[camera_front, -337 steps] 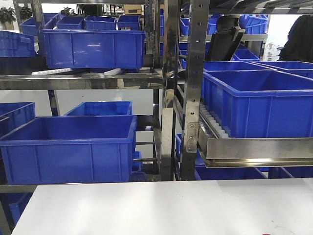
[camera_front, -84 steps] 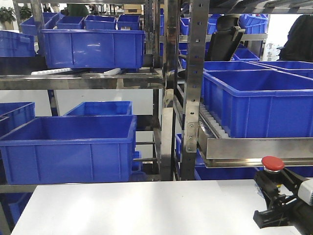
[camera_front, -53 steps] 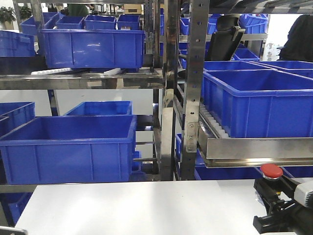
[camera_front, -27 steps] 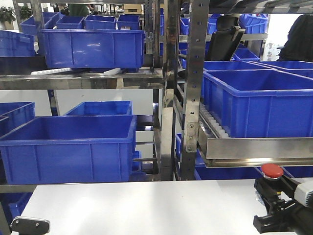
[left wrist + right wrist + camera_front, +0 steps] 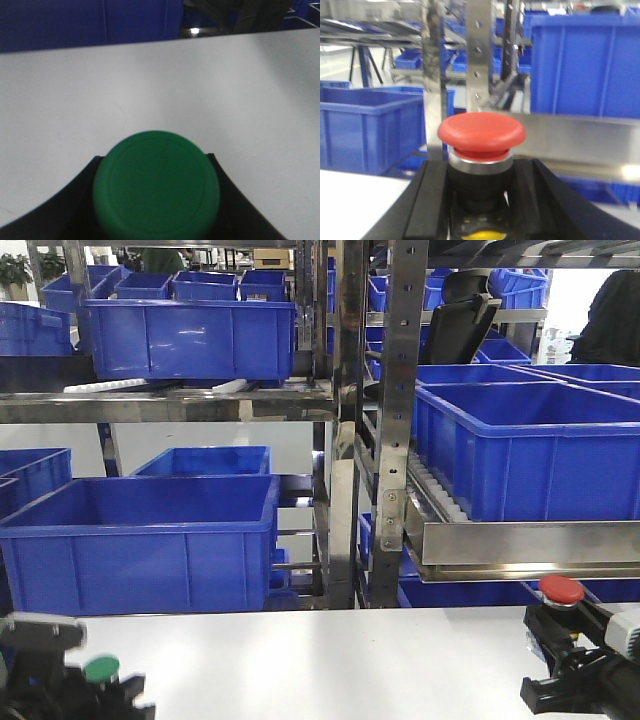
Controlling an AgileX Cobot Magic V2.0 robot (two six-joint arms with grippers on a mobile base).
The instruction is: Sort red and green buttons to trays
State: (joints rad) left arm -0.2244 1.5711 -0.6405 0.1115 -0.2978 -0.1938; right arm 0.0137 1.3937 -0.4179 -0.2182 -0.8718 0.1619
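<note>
In the front view the left gripper (image 5: 75, 690), low at seven o'clock, is closed on the green button (image 5: 101, 670), and the right gripper (image 5: 562, 658), at four o'clock, is closed on the red button (image 5: 561, 589). Both are held above the white table (image 5: 320, 660), probably for carrying, one arm per colour. The red button stands upright, cap up, its long axis vertical; the green one is tilted. No trays show, only blue crates (image 5: 140, 540) behind. The left wrist view looks down on the green cap at six o'clock, with dark fingers (image 5: 75, 215) snug on both flanks of the body, so the axis runs roughly toward the camera. In the right wrist view the red mushroom cap sits centred, with fingers (image 5: 427, 200) tight against the dark body on each side, keeping it plumb.
</note>
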